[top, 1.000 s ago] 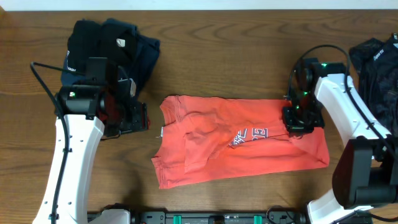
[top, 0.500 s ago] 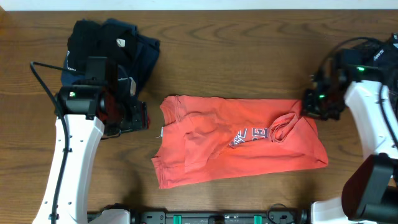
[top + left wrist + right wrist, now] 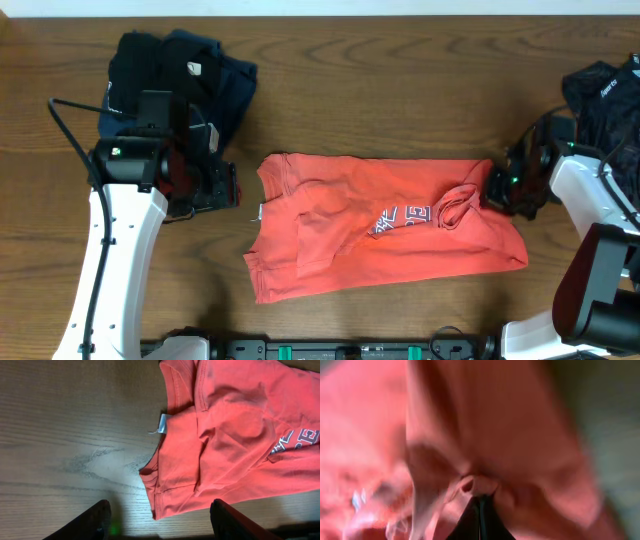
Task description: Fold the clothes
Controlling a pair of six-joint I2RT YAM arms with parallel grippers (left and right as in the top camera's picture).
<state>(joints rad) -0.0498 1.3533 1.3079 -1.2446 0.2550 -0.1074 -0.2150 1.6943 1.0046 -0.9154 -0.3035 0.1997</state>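
Overhead, the orange-red T-shirt [image 3: 385, 240] lies near the middle of the wooden table [image 3: 400, 90]. It is partly folded into a rough rectangle with its long side running left to right. Its neck opening sits midway along the left edge, and a small white label [image 3: 164, 423] sticks out there onto the wood. Navy-and-white lettering [image 3: 400, 218] shows just right of the shirt's middle, partly tucked under a fold. Creases run across the left half, and the lower left corner ends in a doubled hem. Toward the right end the cloth is gathered into a raised, twisted ridge.

The right gripper [image 3: 495, 190] is at the shirt's upper right edge, jaws closed tight on that gathered cloth. The right wrist view is blurred, but it shows orange fabric bunched and pinched between the dark fingertips of this gripper [image 3: 480, 510].

The left gripper [image 3: 228, 190] hangs above bare wood just beside the shirt's left edge, holding nothing. In the left wrist view its two fingers [image 3: 97, 517] stand wide apart, with the shirt's lower left corner between them below.

A heap of navy and black garments [image 3: 190, 75] lies at the upper left, well apart from the shirt. Another black garment [image 3: 600, 100] lies at the table's right edge.
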